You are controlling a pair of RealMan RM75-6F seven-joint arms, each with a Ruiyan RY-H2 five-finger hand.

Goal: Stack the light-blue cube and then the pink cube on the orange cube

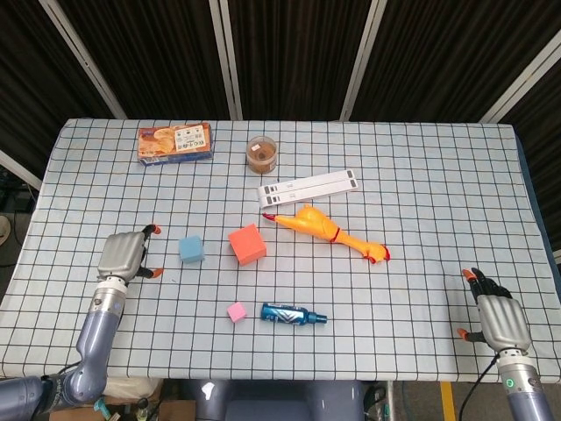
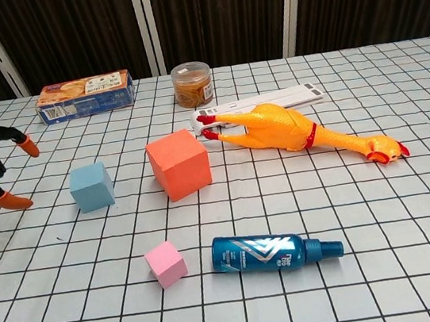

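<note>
Checked cloth covers the table. Head view: left hand [image 1: 123, 255], fingers spread and empty, sits just left of the light-blue cube [image 1: 191, 249]; right hand [image 1: 497, 317] idles open, far right. Chest view: orange cube [image 2: 178, 164] right of it, pink cube [image 2: 166, 264] nearer. Likely light foam; grip opposite flat faces.
</note>
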